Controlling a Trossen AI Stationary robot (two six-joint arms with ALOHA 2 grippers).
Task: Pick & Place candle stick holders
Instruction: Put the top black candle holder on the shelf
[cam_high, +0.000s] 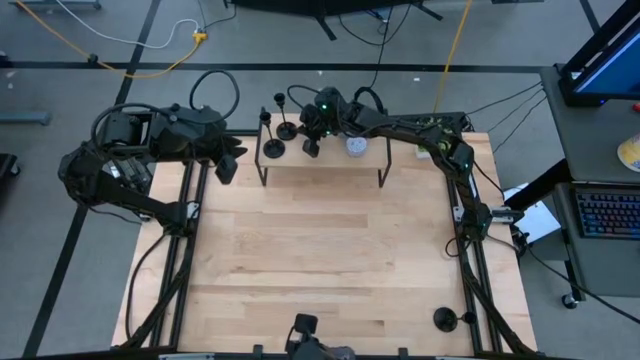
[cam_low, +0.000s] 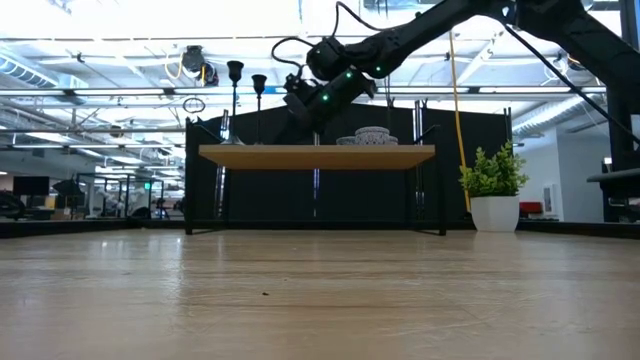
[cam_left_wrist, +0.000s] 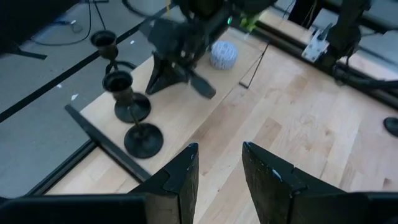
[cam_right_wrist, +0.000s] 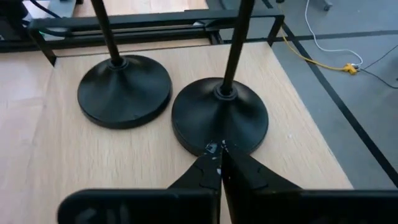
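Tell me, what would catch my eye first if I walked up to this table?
Probably the right arm stretched over the small raised shelf at the far edge of the table, its claw pinched shut at the base of a black candle holder. A second candle holder stands right beside it, and a third stands alone near the table's front right corner. The left claw waits off to the shelf's left.

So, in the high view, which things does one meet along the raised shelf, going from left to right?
Left gripper, beside the shelf's left end → first candle stick holder → second candle stick holder → right gripper, shut, over the shelf → white puck.
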